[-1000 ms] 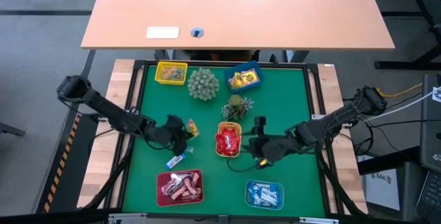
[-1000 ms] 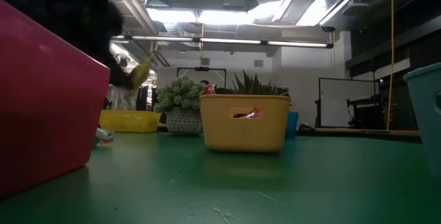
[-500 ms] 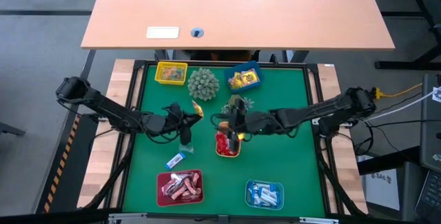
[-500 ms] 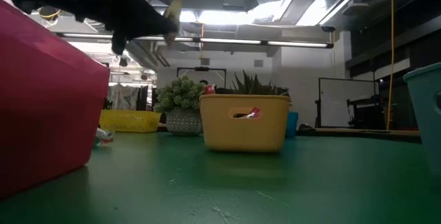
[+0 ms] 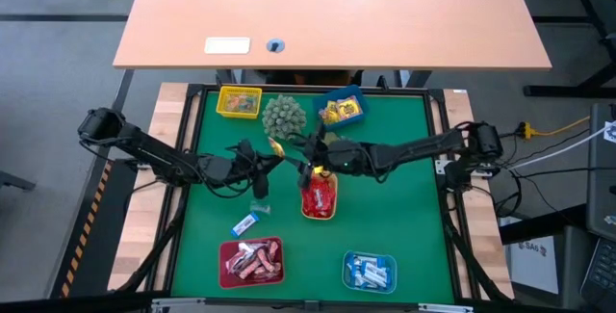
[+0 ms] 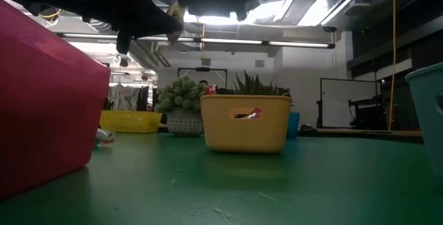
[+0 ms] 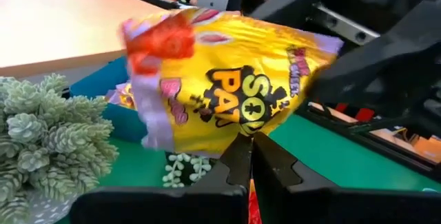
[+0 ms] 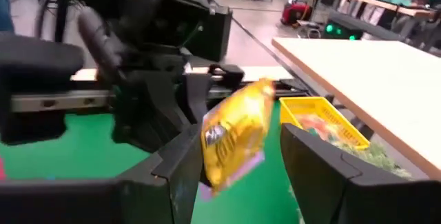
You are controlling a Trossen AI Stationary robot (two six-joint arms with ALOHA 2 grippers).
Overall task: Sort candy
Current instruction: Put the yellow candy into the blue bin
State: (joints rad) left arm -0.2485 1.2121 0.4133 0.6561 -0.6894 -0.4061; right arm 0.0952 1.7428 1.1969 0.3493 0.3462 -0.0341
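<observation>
The left hand (image 5: 272,156) is clamped shut on a yellow candy packet (image 7: 227,100), holding it up in the air above the green worktop (image 5: 404,226), between the spiky green ball (image 5: 283,117) and the orange tray (image 5: 320,197). The right hand (image 5: 306,162) has its fingers half open and empty, and in its wrist view the packet hangs squarely between them.

This looks like a hand-over from left to right. To do it well, the right hand should close on the free end of the wrapper, clear of the left fingertips, and the left should let go only once that grip looks firm. The wrapper is thin and crinkly, so a pinch near its edge could slip. Yellow candy appears to lie in the blue tray (image 5: 341,110), so that is the likely drop point.

Counted from above: two arms; five trays, namely the yellow tray (image 5: 239,102), the blue tray, the orange tray with red candy, the maroon tray (image 5: 251,262) with brown-pink candy and the teal tray (image 5: 370,272) with blue-white candy. There are two plant-like pieces, the ball and a darker leafy plant (image 6: 259,85). One blue-white candy (image 5: 244,224) lies loose on the worktop, and one packet is in the air.
</observation>
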